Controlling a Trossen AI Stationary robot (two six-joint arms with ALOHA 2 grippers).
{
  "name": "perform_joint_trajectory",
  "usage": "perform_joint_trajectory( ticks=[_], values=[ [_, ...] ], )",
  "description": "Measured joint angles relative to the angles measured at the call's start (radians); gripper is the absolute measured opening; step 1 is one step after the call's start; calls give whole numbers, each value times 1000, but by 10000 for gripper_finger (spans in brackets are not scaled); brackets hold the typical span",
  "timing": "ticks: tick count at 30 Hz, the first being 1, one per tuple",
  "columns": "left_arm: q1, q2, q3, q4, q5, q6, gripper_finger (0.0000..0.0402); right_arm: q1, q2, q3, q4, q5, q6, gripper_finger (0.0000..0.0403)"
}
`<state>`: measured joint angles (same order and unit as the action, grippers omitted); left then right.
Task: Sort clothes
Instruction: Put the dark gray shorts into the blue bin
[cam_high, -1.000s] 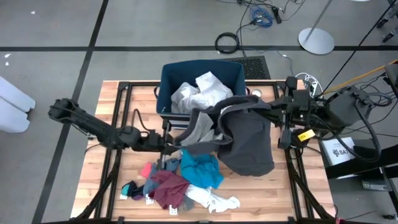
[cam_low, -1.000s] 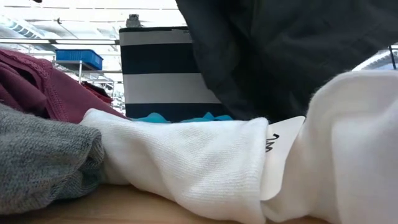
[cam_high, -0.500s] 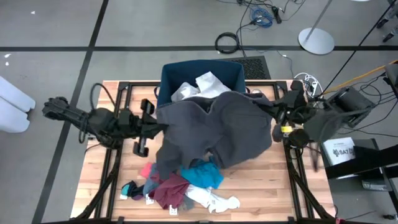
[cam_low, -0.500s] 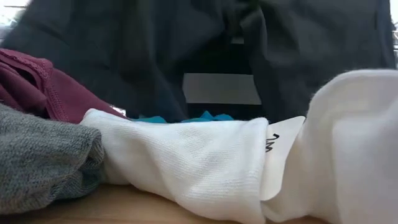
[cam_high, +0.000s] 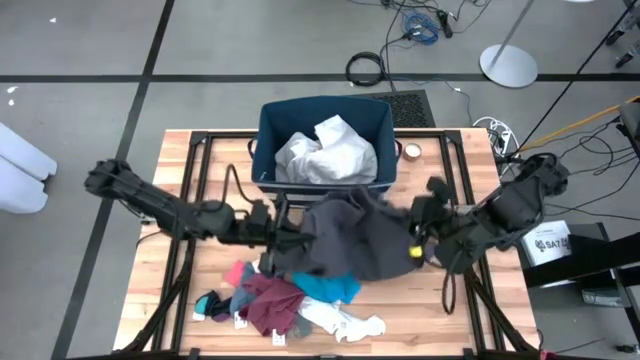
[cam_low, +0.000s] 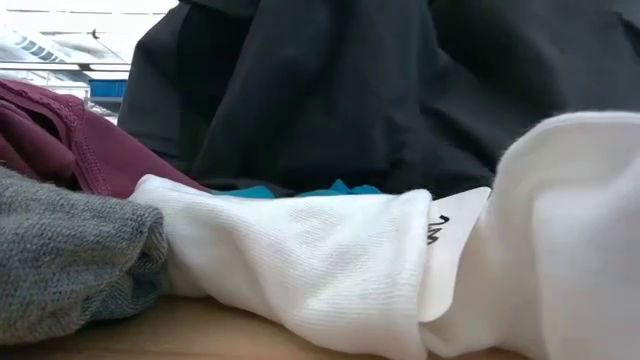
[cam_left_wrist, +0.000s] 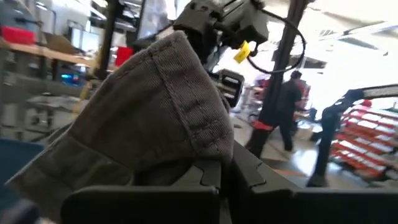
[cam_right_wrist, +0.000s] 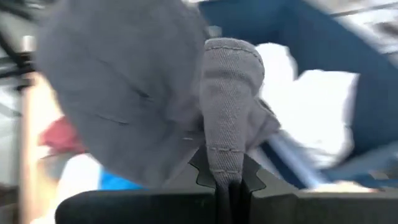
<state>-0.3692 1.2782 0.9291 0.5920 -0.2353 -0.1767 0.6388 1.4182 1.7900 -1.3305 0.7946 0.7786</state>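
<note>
Grey garment sags between both arms, in front of the bin. The left gripper reaches in high from the left, the right gripper from the right, each pinched tight on a fold. The garment hides part of the pile below.

Left wrist view: dark grey garment clamped in the left hand.

The ribbed, seamed edge of the garment folds over and runs down into the closed dark fingers of the hand. Beyond the fabric, the other arm's hand with a yellow tag grips the same garment higher up. In the room behind, a person stands near red shelving; a blue surface shows at one edge.
</note>
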Motion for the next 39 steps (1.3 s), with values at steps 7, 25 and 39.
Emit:
perform_joint_trajectory(
  ticks=[7,25,39],
  values=[
    [-47,93,0,161,-9,-38,4,46,-52,-232,395,-21,-36,0],
    [-135,230,0,150,-130,-102,4,58,-49,-659,1097,-112,-137,0],
    [-152,234,0,148,-231,-158,4,79,-49,-767,1378,-110,-236,0]
  ],
)
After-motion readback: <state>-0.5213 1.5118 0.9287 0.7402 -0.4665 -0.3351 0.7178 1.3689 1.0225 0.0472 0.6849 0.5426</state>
